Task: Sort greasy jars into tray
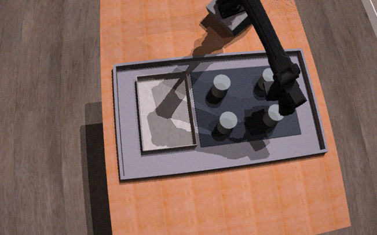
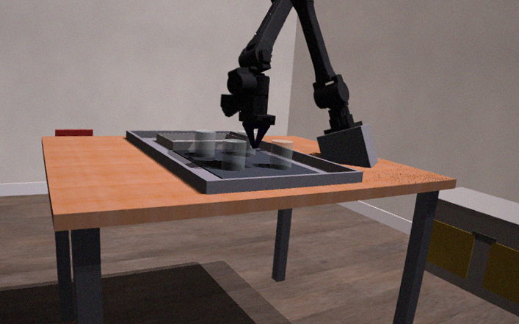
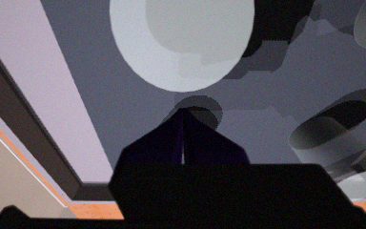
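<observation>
Four pale glass jars stand upright, mouth down, on the dark mat [image 1: 250, 98]: rear left [image 1: 221, 81] [image 2: 247, 137], front left [image 1: 228, 120] [image 2: 205, 144], front right [image 1: 275, 111] [image 2: 233, 155] [image 3: 181, 43] and rear right [image 1: 268, 75] [image 2: 281, 154]. The tray [image 1: 169, 130], left of the mat, holds no jar. My gripper [image 2: 254, 146] [image 3: 183, 114] is shut and empty, pointing down between the two right-hand jars, with its tips near jar-top height. The gripper hides most of the rear right jar in the wrist view. Contact with a jar cannot be told. Grease cannot be seen.
The steel table top [image 1: 163, 166] [image 2: 213, 185] carries the mat and tray and has raised rims at the back and right. The arm reaches over the back rim from its base block [image 1: 239, 24] [image 2: 346, 146], and covers part of the mat in the top view.
</observation>
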Motion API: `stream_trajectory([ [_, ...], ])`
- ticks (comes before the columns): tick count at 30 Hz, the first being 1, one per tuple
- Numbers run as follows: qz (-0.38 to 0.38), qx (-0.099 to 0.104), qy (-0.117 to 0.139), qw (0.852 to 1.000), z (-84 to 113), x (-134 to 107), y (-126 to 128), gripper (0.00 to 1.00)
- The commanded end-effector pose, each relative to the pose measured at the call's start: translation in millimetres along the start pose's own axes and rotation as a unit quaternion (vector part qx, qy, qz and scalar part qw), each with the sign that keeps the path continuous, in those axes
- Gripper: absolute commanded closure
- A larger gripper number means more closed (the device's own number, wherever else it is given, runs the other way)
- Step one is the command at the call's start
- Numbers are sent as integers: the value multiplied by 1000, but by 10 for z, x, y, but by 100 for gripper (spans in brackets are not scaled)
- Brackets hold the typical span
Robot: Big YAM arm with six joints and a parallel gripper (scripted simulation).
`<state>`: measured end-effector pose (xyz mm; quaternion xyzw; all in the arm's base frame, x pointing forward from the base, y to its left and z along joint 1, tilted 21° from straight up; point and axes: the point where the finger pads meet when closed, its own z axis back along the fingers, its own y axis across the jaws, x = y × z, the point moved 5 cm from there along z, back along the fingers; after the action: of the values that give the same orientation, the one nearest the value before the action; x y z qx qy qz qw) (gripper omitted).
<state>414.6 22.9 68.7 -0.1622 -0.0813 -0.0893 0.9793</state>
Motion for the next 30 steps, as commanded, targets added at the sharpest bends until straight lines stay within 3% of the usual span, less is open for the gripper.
stream_trajectory([
  [1, -2, 3, -8, 1000, 25, 152, 3, 100],
  [30, -2, 3, -8, 1000, 25, 185, 3, 100],
])
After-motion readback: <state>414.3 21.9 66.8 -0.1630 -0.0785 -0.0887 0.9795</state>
